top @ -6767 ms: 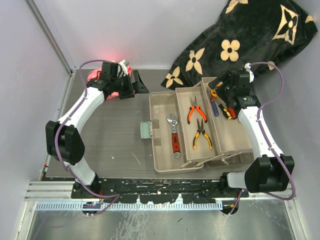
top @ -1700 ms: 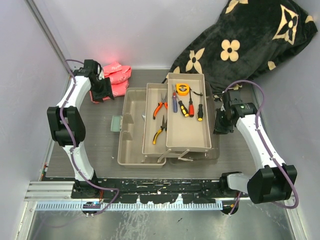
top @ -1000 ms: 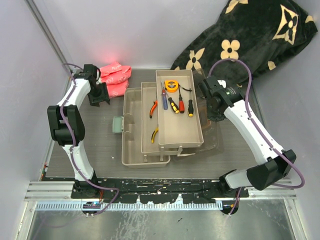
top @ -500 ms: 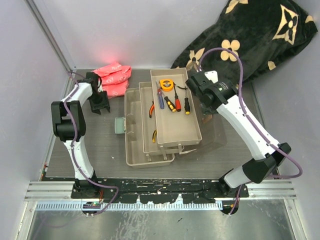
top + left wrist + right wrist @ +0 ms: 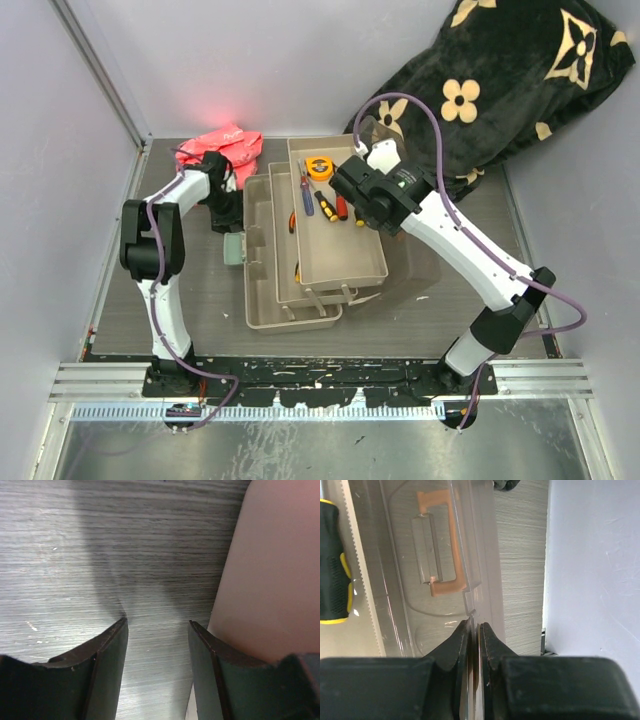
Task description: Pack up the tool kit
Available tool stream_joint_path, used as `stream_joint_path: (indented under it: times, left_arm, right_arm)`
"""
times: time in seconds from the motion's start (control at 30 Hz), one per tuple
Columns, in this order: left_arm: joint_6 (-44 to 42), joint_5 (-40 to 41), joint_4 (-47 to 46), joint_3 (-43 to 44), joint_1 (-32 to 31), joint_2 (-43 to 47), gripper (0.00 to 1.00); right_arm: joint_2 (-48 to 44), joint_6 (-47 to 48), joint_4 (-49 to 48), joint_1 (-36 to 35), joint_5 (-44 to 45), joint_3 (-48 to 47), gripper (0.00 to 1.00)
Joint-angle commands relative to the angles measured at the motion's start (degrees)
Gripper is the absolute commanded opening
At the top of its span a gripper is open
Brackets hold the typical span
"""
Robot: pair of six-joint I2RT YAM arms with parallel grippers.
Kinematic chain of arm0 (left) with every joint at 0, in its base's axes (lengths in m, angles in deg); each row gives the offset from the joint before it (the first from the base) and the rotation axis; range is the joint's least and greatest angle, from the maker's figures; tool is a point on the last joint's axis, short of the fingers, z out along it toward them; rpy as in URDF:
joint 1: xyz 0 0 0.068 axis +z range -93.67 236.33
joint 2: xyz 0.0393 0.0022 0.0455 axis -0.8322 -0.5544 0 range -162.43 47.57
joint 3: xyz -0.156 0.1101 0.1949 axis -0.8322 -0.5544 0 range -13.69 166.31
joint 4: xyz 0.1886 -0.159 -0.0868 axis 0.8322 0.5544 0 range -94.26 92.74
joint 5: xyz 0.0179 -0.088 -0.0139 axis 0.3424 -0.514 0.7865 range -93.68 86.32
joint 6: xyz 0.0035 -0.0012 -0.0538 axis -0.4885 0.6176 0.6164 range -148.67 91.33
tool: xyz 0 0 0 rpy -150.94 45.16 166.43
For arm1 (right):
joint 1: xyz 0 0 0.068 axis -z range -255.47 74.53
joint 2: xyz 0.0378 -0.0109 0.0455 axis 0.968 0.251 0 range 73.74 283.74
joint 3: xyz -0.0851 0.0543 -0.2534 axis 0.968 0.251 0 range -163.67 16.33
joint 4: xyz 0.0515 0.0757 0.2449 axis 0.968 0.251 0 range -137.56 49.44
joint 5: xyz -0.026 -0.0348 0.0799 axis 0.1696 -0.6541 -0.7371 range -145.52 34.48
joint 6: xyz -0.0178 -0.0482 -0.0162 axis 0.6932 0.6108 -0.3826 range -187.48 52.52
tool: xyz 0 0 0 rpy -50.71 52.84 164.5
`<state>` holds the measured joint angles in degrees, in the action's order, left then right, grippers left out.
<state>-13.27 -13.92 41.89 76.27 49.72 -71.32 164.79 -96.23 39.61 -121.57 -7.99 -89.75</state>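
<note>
Wood-grain tabletop (image 5: 205, 295), right claw (image 5: 475, 626) pinching clear lid (image 5: 420, 615), swung further left, left claw (image 5: 157, 621) spread beside toolbox (image 5: 270, 570).

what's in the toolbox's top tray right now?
Top tray: orange tape measure and screwdrivers at the far end; near half bare. The right arm covers the far-right corner, so anything there is hidden.

The overhead camera looks down from the near edge over the whole table (image 5: 200, 290). Both wrist cameras sit close: right on the toolbox (image 5: 420, 610) lid, left perhaps beside it.
</note>
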Motion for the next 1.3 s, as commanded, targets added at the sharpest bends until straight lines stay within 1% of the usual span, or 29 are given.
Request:
stream_joint_path:
  times: [0.0,0.17,0.27,0.47,0.6,0.63,0.67,0.7,0.73,0.83,0.87,0.93,1.03,1.13,1.2,1.27]
  left_arm:
    - [1.3,-4.1,-2.0,-0.3,-1.9,-0.6,0.52]
    - [1.6,-4.6,-2.2,0.6,-3.5,-1.3,0.52]
    - [1.8,-5.3,-2.1,1.1,-4.5,-1.7,0.53]
    - [2.1,-5.9,-2.3,1.1,-6.3,-2.0,0.53]
    - [2.3,-6.0,-2.2,1.4,-6.5,-2.3,0.53]
    - [2.3,-6.0,-2.2,1.5,-6.5,-2.4,0.53]
    - [2.3,-6.1,-2.2,1.7,-6.5,-2.4,0.53]
    - [2.3,-6.1,-2.2,1.8,-6.5,-2.4,0.53]
    - [2.4,-6.2,-2.2,1.8,-6.5,-2.4,0.53]
    - [2.7,-6.5,-2.3,2.0,-6.5,-2.5,0.52]
    - [2.6,-6.6,-2.4,1.9,-6.4,-2.6,0.53]
    - [2.8,-6.8,-2.4,2.1,-6.5,-2.7,0.53]
    - [2.9,-6.9,-2.3,2.4,-6.5,-2.9,0.53]
    - [3.0,-6.9,-2.4,2.5,-6.5,-3.0,0.53]
    - [3.1,-7.0,-2.4,2.6,-6.5,-3.0,0.53]
    - [3.5,-7.5,-2.3,2.6,-6.5,-2.8,0.53]
  right_arm:
    - [-0.6,-9.4,-10.6,-4.2,3.7,-6.5,0.01]
    - [1.9,-9.5,-9.9,-8.5,6.4,-9.8,0.01]
    - [4.6,-8.0,-10.6,-11.4,7.2,-12.6,0.01]
    - [12.8,-4.0,-12.0,-16.9,7.4,-20.8,0.01]
    - [18.5,-1.1,-13.8,-20.0,5.3,-26.3,0.03]
    - [19.1,-0.4,-15.0,-20.5,4.7,-26.7,0.06]
    - [19.3,0.1,-16.2,-20.9,4.2,-26.8,0.12]
    - [19.3,0.4,-17.5,-21.2,3.4,-26.7,0.19]
    - [18.9,0.7,-19.1,-21.2,2.4,-26.3,0.27]
    - [15.6,1.6,-26.9,-21.2,-0.4,-21.5,0.51]
    - [14.0,2.0,-30.3,-21.2,-1.2,-19.4,0.55]
    - [10.7,3.2,-36.9,-21.2,-3.6,-14.5,0.60]
    - [7.1,4.4,-43.4,-21.2,-6.9,-10.2,0.67]
    - [3.9,7.1,-50.5,-21.2,-11.2,-6.1,0.71]
    - [0.6,9.2,-58.1,-21.2,-15.2,-0.3,0.74]
    - [-2.5,9.3,-63.3,-21.2,-15.1,3.7,0.75]
